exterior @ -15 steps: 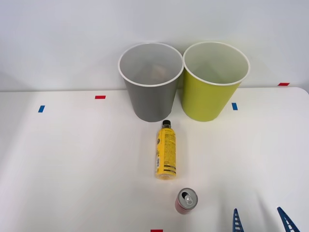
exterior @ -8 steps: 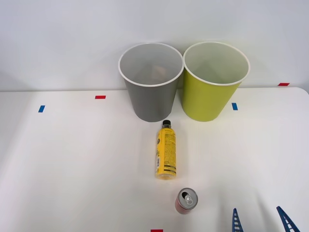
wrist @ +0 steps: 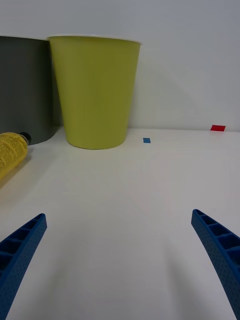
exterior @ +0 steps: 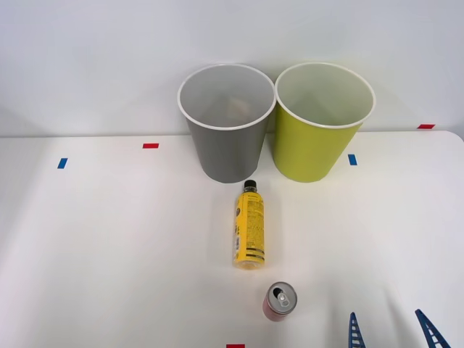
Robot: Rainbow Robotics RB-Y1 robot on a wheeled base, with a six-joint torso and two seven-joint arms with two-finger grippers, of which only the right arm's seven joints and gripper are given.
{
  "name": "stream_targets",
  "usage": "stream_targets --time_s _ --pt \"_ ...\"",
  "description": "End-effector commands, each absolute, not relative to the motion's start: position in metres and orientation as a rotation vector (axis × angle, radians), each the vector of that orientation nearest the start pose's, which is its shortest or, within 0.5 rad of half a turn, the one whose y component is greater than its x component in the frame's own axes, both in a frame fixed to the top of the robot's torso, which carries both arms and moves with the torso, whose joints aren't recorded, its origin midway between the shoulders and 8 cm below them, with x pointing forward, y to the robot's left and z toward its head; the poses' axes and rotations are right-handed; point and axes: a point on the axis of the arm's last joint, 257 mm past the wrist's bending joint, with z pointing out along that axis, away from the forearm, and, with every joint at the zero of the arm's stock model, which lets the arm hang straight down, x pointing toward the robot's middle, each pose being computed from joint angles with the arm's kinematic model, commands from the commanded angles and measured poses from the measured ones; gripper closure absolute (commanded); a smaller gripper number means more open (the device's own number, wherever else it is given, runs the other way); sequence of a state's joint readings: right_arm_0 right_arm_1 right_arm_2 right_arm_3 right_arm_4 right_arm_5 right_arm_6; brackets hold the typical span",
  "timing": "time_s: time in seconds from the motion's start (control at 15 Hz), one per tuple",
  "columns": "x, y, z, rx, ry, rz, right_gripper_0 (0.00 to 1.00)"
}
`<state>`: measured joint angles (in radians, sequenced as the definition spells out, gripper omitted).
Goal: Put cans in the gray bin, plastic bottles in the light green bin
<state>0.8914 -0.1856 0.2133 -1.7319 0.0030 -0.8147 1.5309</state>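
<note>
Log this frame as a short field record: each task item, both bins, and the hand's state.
yellow bottle: lying on the table, cap toward the bins
can: upright, nearer the robot than the bottle
gray bin: upright at the table's far edge; something pale lies inside, not identifiable
light green bin: upright, right of the gray bin
right hand: open, empty, right of the can

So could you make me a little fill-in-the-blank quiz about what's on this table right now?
1. The yellow bottle lies on its ____, black cap toward the bins.
2. The can stands ____ on the table.
3. The light green bin stands to the ____ of the gray bin in the front view.
4. The right gripper has its blue fingers ____, holding nothing.

Missing words: side; upright; right; open
</note>
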Motion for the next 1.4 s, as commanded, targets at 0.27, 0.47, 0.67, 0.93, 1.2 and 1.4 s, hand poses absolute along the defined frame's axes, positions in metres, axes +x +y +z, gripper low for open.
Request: stream_targets --time_s 0.27,0.47,0.67,0.93,1.2,1.4 --pt "0.2371 -0.2470 -0.2849 -0.047 1.471 -0.020 0.00" --pt "0.2371 -0.2470 -0.2849 -0.047 1.471 -0.020 0.00" --pt "0.2371 -0.2470 -0.2849 -0.047 1.471 -0.020 0.00" --pt "0.2371 -0.2470 -0.2849 -0.047 1.471 -0.020 0.00" --pt "0.2371 -0.2470 -0.2849 -0.047 1.471 -0.020 0.00" --pt "0.2371 -0.2470 -0.2849 -0.047 1.471 -0.020 0.00"
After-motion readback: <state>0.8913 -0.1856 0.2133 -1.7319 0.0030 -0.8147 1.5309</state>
